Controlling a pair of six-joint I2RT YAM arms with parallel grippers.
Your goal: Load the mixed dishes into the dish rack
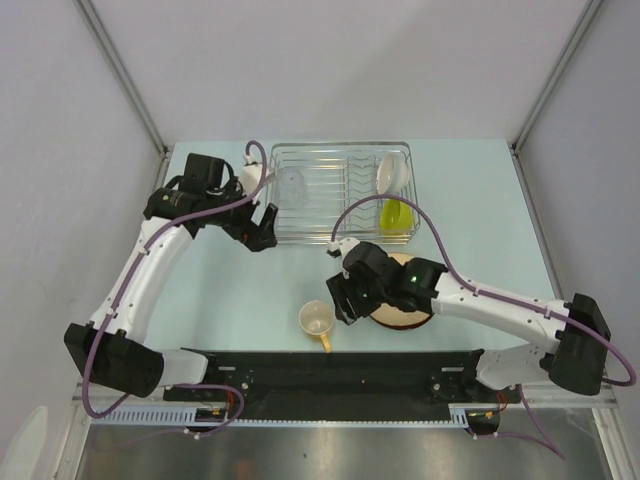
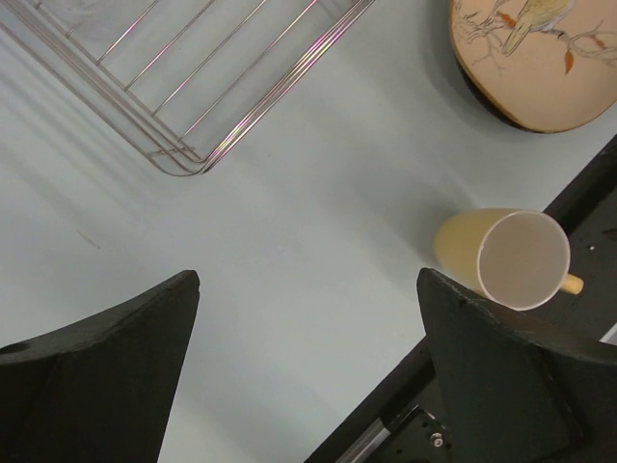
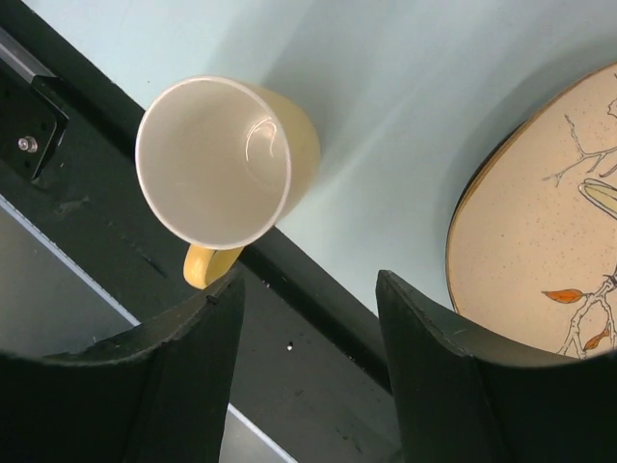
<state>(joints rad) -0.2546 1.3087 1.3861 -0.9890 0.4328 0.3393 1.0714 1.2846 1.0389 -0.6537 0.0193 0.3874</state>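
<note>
The chrome dish rack (image 1: 345,150) stands at the back of the table. In it are a white bowl (image 1: 392,172), a lime-green bowl (image 1: 394,215) and a small clear glass (image 1: 291,185). The yellow-orange mug (image 1: 317,320) stands upright near the front edge, handle toward the rail. A round plate with a leaf pattern (image 1: 403,318) lies right of it, partly under my right arm; a dark-brown rim shows beneath it. My left gripper (image 1: 260,230) is open and empty by the rack's front left corner. My right gripper (image 1: 345,300) is open and empty, just above and right of the mug (image 3: 217,159).
A black rail (image 1: 330,375) runs along the table's near edge, just in front of the mug's handle. The left wrist view shows the rack's corner (image 2: 289,82), the mug (image 2: 492,256) and the plate (image 2: 540,58). The right wrist view shows the plate's edge (image 3: 540,260).
</note>
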